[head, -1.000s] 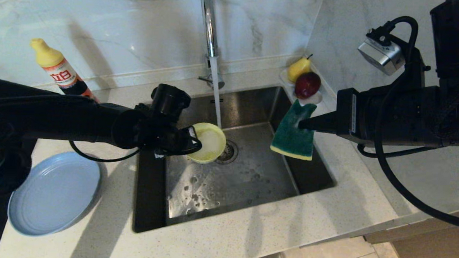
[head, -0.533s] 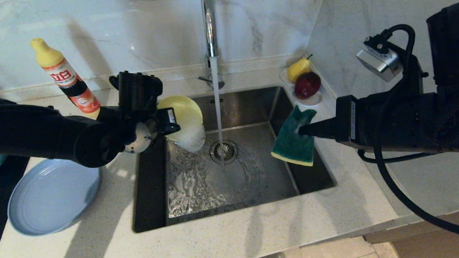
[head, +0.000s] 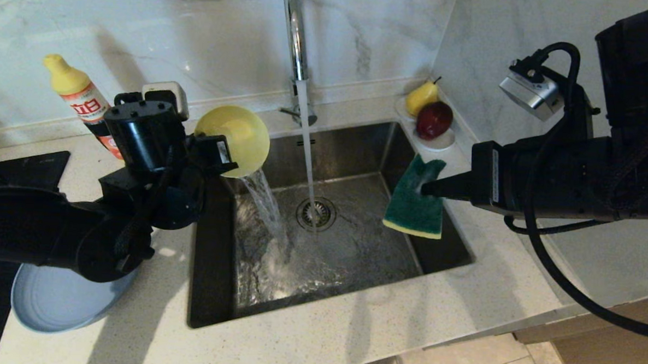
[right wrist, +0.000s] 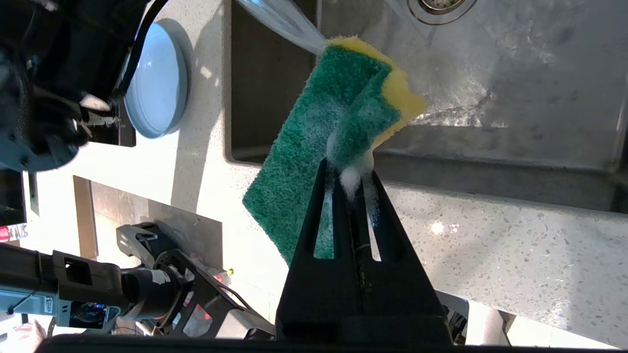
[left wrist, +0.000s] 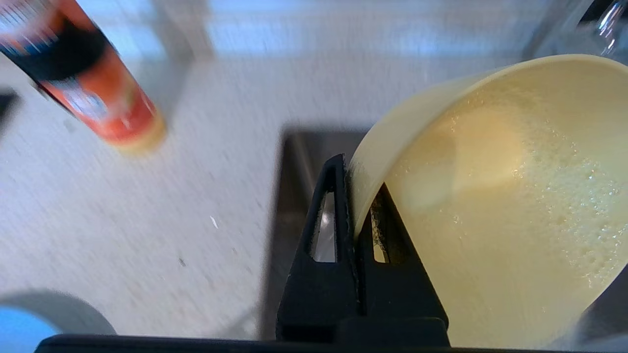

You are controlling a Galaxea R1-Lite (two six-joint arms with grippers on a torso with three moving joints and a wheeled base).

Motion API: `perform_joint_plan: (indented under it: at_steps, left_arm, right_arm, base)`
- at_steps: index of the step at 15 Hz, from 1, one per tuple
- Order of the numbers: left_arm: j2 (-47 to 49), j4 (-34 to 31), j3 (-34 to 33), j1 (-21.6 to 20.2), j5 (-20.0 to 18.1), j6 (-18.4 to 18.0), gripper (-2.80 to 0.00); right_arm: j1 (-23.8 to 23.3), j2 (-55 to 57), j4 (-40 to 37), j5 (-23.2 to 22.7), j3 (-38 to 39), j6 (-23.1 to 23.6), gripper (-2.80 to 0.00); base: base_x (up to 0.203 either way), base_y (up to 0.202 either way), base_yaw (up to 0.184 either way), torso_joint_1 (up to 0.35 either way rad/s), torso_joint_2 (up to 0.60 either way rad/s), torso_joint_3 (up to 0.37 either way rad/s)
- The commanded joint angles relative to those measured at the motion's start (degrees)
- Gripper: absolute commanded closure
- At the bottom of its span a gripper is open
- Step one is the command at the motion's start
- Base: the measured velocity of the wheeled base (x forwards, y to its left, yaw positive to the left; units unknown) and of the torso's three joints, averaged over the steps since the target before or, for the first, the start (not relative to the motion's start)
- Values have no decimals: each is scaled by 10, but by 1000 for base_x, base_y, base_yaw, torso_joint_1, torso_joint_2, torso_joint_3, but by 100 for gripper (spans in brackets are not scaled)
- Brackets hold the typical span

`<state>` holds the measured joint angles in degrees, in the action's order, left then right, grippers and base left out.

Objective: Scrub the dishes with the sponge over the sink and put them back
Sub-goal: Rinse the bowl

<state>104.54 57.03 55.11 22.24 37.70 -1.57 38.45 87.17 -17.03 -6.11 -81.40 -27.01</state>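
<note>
Rinse step: the left gripper [head: 227, 158], clamped on the yellow bowl [head: 237, 140] rim, tips water into the sink [head: 354, 243] at its ten o'clock corner — the right gripper [head: 429, 185] pinches the sponge [head: 415, 199] at three o'clock. Next, judging by this — return the bowl to the worktop [head: 350, 325].
</note>
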Motion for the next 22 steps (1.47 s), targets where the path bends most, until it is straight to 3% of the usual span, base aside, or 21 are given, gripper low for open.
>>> perform_joint_plan:
  at_steps: [1, 4, 6, 13, 22]
  left_arm:
    - [22, 126, -37, 0, 1, -50, 0]
    - [73, 296, -66, 0, 0, -149, 0]
    - [103, 306, -70, 0, -6, -205, 0]
    - [82, 306, -60, 3, -26, -221, 0]
    - [40, 306, -36, 2, -84, -265, 0]
  right_arm:
    - [0, 2, -1, -1, 1, -2, 0]
    - [0, 5, -1, -1, 2, -3, 0]
    - [-2, 5, -1, -2, 2, -3, 0]
    - [-12, 6, 0, -14, -1, -1, 0]
    - [-11, 10, 0, -16, -3, -1, 0]
  base:
    - [0, 0, 0, 0, 0, 0]
    - [0, 0, 0, 0, 0, 0]
    - [0, 0, 0, 0, 0, 0]
    - [0, 0, 0, 0, 0, 0]
    - [0, 0, 0, 0, 0, 0]
